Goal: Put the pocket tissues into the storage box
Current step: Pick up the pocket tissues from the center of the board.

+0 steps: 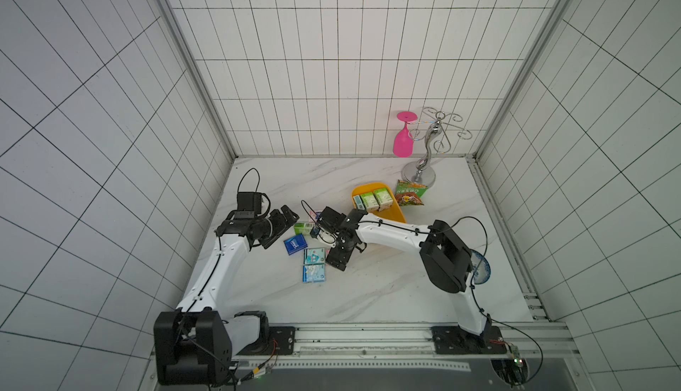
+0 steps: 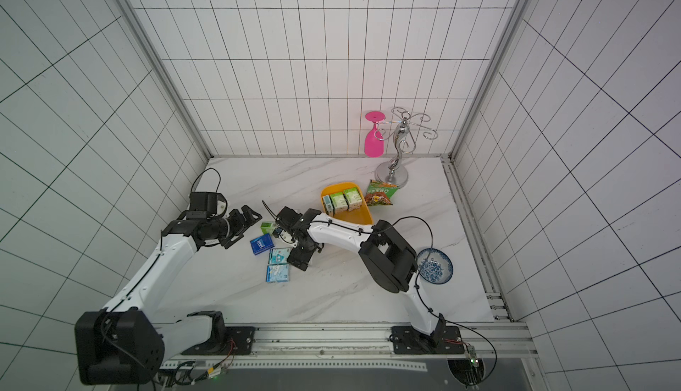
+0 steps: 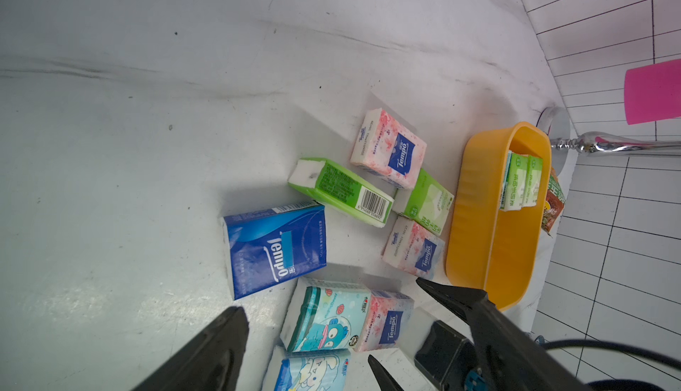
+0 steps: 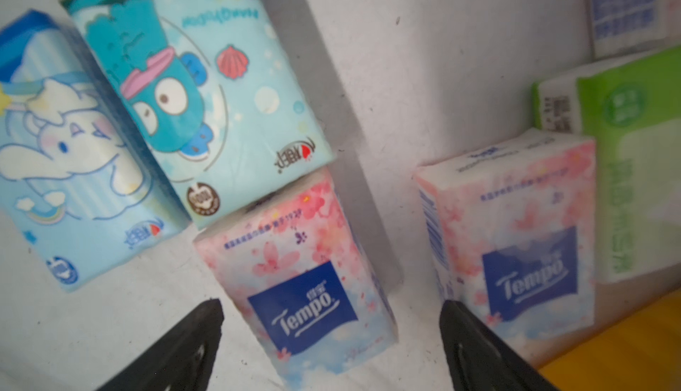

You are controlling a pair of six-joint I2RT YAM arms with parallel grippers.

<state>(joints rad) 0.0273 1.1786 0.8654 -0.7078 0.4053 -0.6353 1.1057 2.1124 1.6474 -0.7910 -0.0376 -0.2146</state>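
The yellow-orange storage box [image 1: 392, 215] [image 3: 479, 223] lies at the back right of the pile, with three pocket tissues [image 1: 368, 201] standing in it. Loose on the table are two green packets [image 1: 303, 227], a dark blue one [image 1: 295, 244], two light teal ones [image 1: 314, 255] and several pink-white ones [image 3: 387, 142]. My right gripper [image 4: 331, 308] [image 1: 333, 257] is open and low, astride one pink-white packet [image 4: 306, 282], with a gap on each side. My left gripper [image 1: 284, 228] [image 3: 329, 297] hangs open left of the pile and holds nothing.
A green-and-orange snack bag [image 1: 409, 193] lies beside the box's far end. Behind it stands a chrome cup rack [image 1: 420, 175] with a pink glass [image 1: 402, 142] hanging from it. A blue-and-white bowl [image 2: 435, 265] sits at the right, by the right arm's elbow.
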